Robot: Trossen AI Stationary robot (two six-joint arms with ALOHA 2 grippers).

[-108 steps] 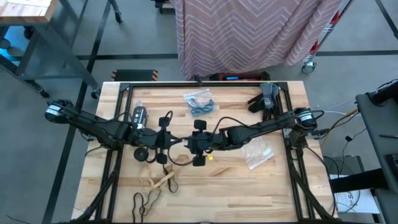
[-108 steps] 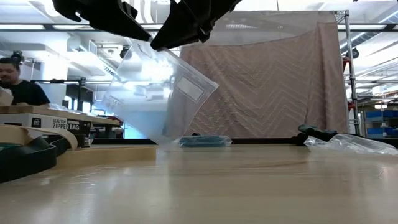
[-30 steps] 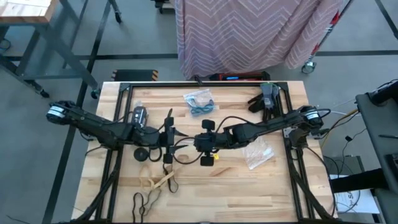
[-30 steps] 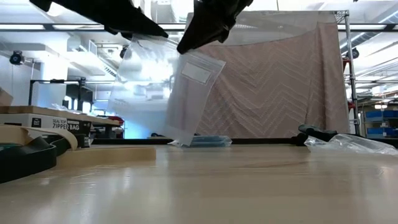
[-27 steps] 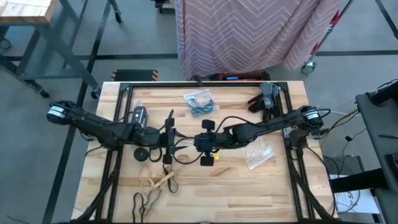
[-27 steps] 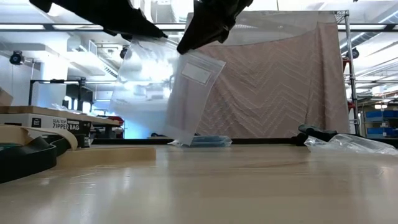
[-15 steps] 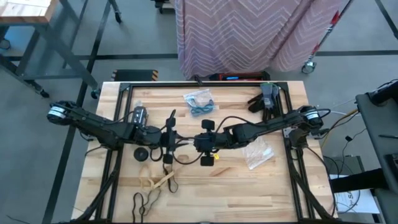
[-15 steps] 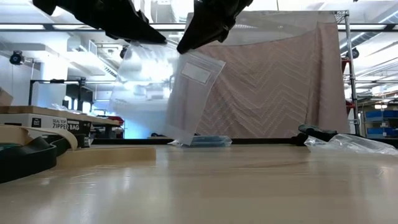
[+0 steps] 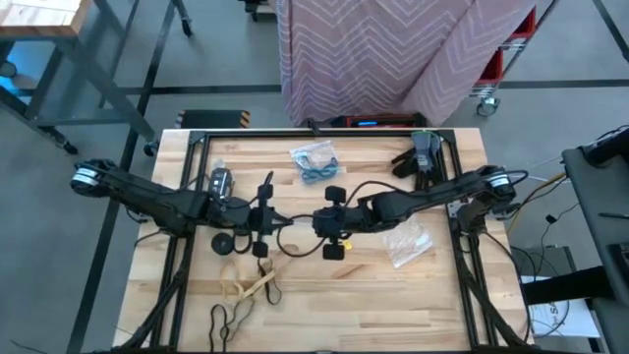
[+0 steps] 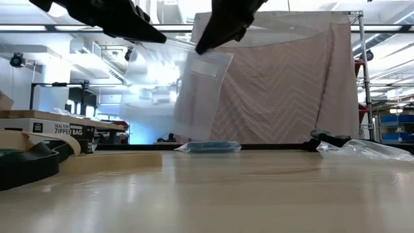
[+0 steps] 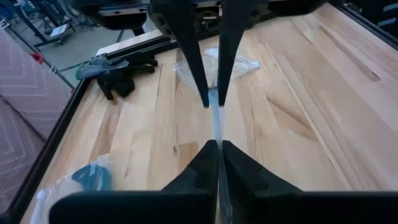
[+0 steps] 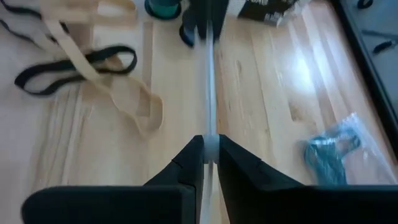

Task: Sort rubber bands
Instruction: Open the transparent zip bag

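We hold the clear bag point(image 10: 194, 97) stretched between both pinching jaws, while the loose rubber bands point(image 9: 251, 290) lie below, nearer our left jaws point(image 9: 263, 221) than our right jaws point(image 9: 332, 224).

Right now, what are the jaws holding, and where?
Both grippers pinch one clear plastic bag at its top edge: left gripper and right gripper, at opposite ends.

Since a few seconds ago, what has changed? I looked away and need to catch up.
The right pincer has closed on the clear bag's edge, so both pincers now hold it. The left pincer stayed clamped and the right one shifted slightly right, pulling the bag taut and clear of the table. The tan and black rubber bands and the bagged blue bands lie where they were.
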